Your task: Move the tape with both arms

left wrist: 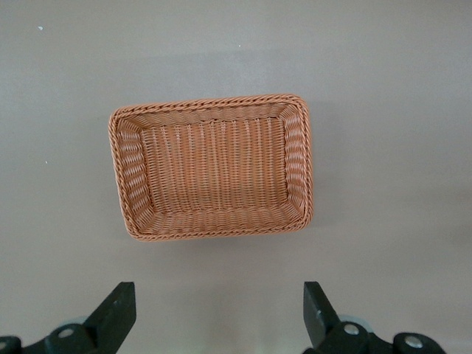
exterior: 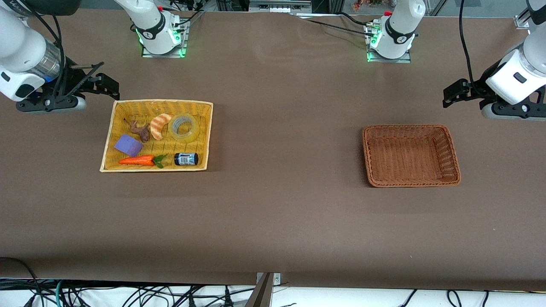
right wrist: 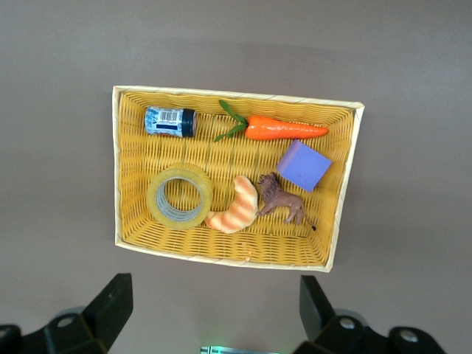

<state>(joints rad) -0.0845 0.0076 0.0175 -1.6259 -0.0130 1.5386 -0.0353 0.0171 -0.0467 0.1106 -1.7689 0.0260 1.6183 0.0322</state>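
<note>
The tape [exterior: 184,128], a clear yellowish ring, lies flat in the yellow basket [exterior: 162,102], beside a croissant. It also shows in the right wrist view [right wrist: 179,196]. My right gripper [exterior: 104,79] hovers open and empty over the table just off the yellow basket's rim [right wrist: 236,92], apart from the tape; its own view shows it [right wrist: 214,310] with jaws wide. My left gripper [exterior: 456,91] hovers open and empty over the table near the brown basket [exterior: 452,153]. In its own view it [left wrist: 219,313] is off that basket's rim [left wrist: 206,105].
The yellow basket also holds a croissant [exterior: 159,125], a brown lion figure [exterior: 140,130], a purple block [exterior: 128,145], a carrot [exterior: 138,160] and a small dark jar [exterior: 186,159]. The brown basket holds nothing. Bare brown table lies between the two baskets.
</note>
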